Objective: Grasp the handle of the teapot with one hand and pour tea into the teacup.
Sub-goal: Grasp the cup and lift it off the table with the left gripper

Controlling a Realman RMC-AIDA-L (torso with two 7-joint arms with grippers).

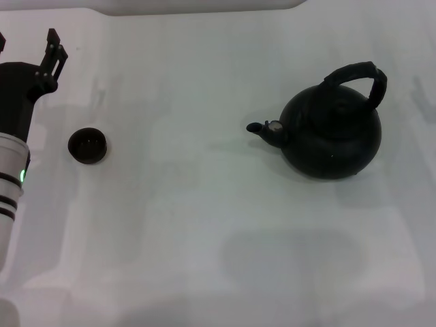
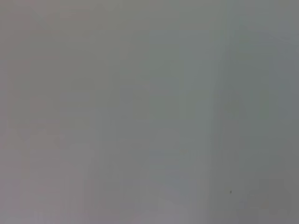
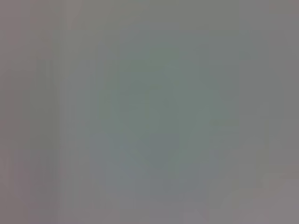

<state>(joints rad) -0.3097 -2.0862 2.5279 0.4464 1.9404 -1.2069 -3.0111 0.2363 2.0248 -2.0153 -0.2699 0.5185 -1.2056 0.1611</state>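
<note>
The round matte black teapot (image 1: 334,136) stands upright on the white table at the right in the head view, its short spout (image 1: 262,129) pointing left toward the teacup. Its thick black arched handle (image 1: 357,75) rises over the top, untouched. The tiny dark teacup (image 1: 87,146) sits far to the left. My left gripper (image 1: 27,44) hovers at the far left, just behind the teacup, fingers spread open and holding nothing. The right gripper is out of view. Both wrist views show only a blank grey surface.
The white table (image 1: 204,225) stretches between cup and teapot with nothing else on it. A faint raised edge (image 1: 204,8) runs along the back. My left arm's silver forearm (image 1: 10,184) fills the left border.
</note>
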